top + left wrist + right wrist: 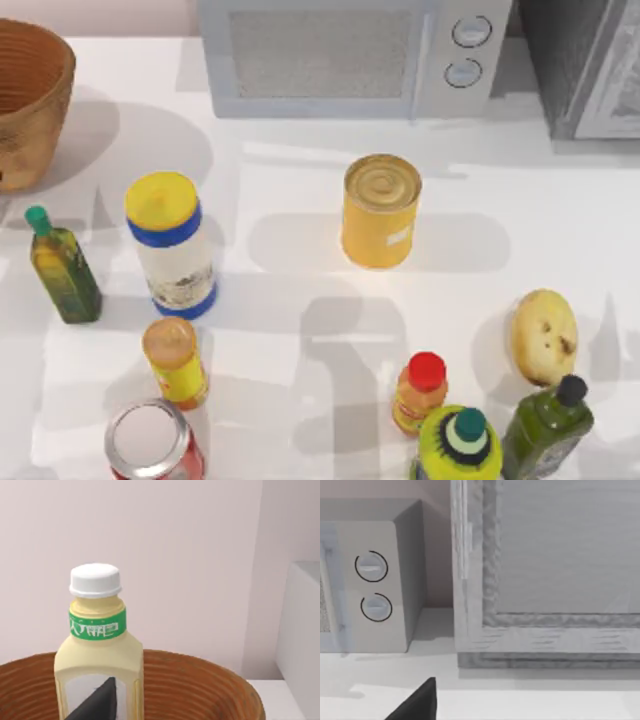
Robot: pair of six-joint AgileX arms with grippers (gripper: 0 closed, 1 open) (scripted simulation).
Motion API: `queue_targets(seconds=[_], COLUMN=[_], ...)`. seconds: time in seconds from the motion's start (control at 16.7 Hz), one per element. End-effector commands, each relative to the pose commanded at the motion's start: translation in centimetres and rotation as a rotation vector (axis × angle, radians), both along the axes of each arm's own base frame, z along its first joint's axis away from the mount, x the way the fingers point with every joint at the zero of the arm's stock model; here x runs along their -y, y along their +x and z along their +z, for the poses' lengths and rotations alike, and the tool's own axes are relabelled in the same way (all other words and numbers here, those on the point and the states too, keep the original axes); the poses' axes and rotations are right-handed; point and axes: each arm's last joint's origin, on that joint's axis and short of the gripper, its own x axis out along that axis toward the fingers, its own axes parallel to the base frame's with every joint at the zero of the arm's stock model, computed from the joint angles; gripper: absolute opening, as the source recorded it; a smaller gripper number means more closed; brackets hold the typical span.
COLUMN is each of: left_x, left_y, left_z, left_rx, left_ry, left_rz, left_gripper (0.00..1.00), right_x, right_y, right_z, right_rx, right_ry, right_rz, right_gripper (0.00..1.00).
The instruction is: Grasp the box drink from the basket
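Cream box drink (97, 662) upright above wicker basket (200, 680), left claw's fingertip (100, 702) against it

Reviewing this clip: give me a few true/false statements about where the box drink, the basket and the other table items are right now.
1. The box drink stands upright above the basket rim, as the left wrist view shows. True.
2. The box drink's cap is red. False: it is white, with a green band just below it.
3. The basket sits at the table's far left corner in the top view. True.
4. The yellow tin can lies on its side. False: it stands upright, lid facing up.
5. The potato lies on the table's right side. True.
6. The microwave is at the near edge of the table. False: it stands at the back.
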Motion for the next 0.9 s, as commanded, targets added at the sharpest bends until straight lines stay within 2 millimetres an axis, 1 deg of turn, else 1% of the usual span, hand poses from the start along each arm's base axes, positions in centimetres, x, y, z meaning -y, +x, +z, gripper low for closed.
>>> queue_targets(seconds=[0.12,0.24,0.36,0.48,0.66,0.78,0.9], left_x=[-1.1,-2.4,-3.7,-4.9,-6.4,-7.1,-7.5], left_y=[3.1,6.1,8.8,11.0,13.2,14.0,14.4], left_z=[-0.3,-1.3,-3.0,-5.0,-7.9,-9.4,-10.3], left_rx=[0.002,-0.001,-0.007,-0.013,-0.019,-0.021,-0.022], left_ry=[0.003,0.005,0.006,0.006,0.006,0.005,0.005], left_rz=[-0.001,-0.002,-0.003,-0.004,-0.006,-0.006,-0.007], left_gripper=[1.0,1.0,1.0,1.0,1.0,1.0,1.0], right_x=[0.0,0.0,0.0,0.0,0.0,0.0,0.0], right_y=[0.0,0.0,0.0,0.0,0.0,0.0,0.0], right_z=[0.0,0.0,0.0,0.0,0.0,0.0,0.0], right_rx=[0.0,0.0,0.0,0.0,0.0,0.0,0.0], right_ry=[0.0,0.0,0.0,0.0,0.0,0.0,0.0], right_rz=[0.0,0.0,0.0,0.0,0.0,0.0,0.0], right_gripper=[1.0,1.0,1.0,1.0,1.0,1.0,1.0])
